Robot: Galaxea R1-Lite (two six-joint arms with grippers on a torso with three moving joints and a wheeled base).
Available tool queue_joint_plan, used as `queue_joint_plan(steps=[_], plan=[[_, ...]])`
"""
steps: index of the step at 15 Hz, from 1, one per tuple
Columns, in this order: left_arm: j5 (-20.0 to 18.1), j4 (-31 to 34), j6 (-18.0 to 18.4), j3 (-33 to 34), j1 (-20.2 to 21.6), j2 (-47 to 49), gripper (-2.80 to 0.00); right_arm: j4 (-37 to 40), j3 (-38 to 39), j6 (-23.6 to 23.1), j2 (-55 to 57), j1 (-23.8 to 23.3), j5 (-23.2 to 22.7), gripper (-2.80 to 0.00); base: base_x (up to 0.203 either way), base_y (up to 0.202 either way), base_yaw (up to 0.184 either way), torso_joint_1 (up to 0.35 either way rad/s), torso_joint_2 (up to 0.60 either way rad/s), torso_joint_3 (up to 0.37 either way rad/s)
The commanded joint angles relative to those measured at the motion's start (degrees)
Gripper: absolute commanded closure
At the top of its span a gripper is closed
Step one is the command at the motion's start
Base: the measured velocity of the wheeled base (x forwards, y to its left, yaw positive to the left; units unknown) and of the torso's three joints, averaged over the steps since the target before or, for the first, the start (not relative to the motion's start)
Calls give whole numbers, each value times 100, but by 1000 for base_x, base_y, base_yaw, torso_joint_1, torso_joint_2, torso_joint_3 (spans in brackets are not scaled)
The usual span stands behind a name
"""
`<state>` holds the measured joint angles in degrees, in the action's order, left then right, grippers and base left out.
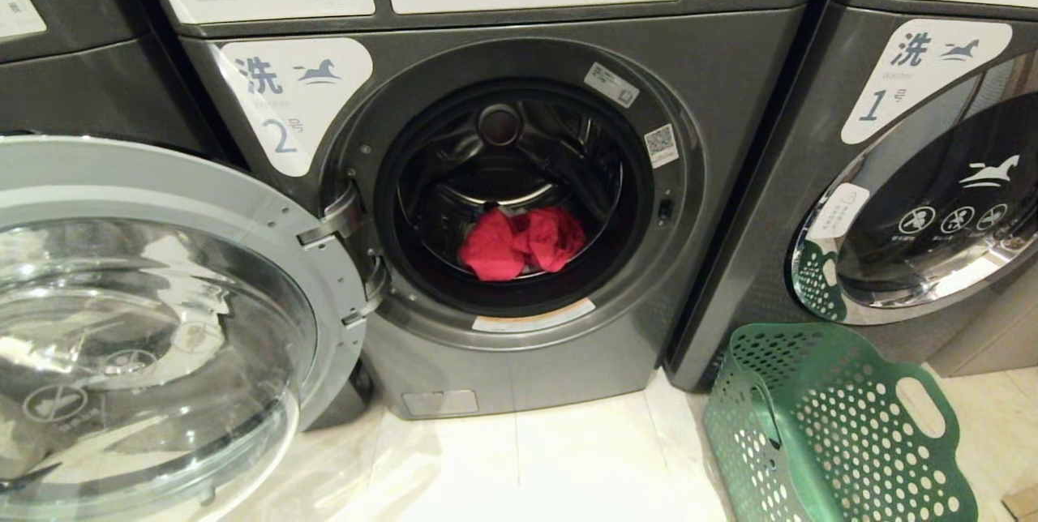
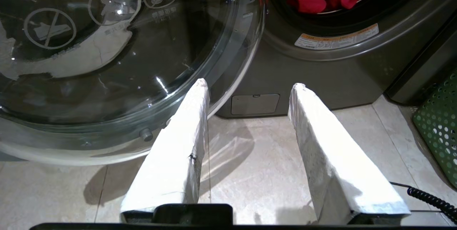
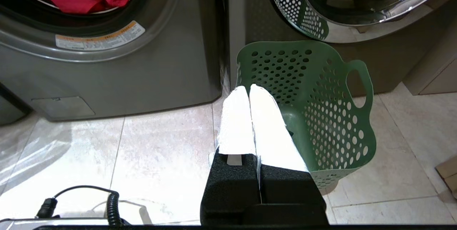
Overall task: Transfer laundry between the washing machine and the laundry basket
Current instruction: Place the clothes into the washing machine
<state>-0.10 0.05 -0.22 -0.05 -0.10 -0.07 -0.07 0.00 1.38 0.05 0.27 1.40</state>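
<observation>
The washing machine (image 1: 730, 84) labelled 2 stands with its round glass door (image 1: 162, 327) swung wide open to the left. Red-pink laundry (image 1: 523, 242) lies bunched at the bottom of the drum; I see no other garment. The green laundry basket (image 1: 835, 425) stands empty on the floor at the right, in front of machine 1. Neither arm shows in the head view. My left gripper (image 2: 250, 85) hangs low over the floor tiles beside the open door, open and empty. My right gripper (image 3: 249, 88) is shut on nothing, just in front of the basket (image 3: 332, 115).
Machine 1 (image 1: 916, 206) at the right has its chrome-rimmed door closed. Another machine (image 1: 73, 60) stands behind the open door at the left. Pale floor tiles (image 1: 568, 465) lie between door and basket. A coiled black cable (image 3: 110, 205) lies near the right arm.
</observation>
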Motion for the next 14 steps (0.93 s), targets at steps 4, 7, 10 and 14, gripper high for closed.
queue_joint_plan(steps=[4,7,10,14], plan=[[1,-2,-4,5,1,7,0,-1,0,3,4,7,0,0,0,0,0,4,3,-201],[1,2,-4,-2,1,7,0,-1,0,3,4,0,0,0,0,0,0,1,4,-199],[1,4,-4,3,1,7,0,-1,0,3,4,0,0,0,0,0,0,-1,3,-197],[1,4,-4,5,1,7,0,-1,0,3,4,0,0,0,0,0,0,2,1,-200]])
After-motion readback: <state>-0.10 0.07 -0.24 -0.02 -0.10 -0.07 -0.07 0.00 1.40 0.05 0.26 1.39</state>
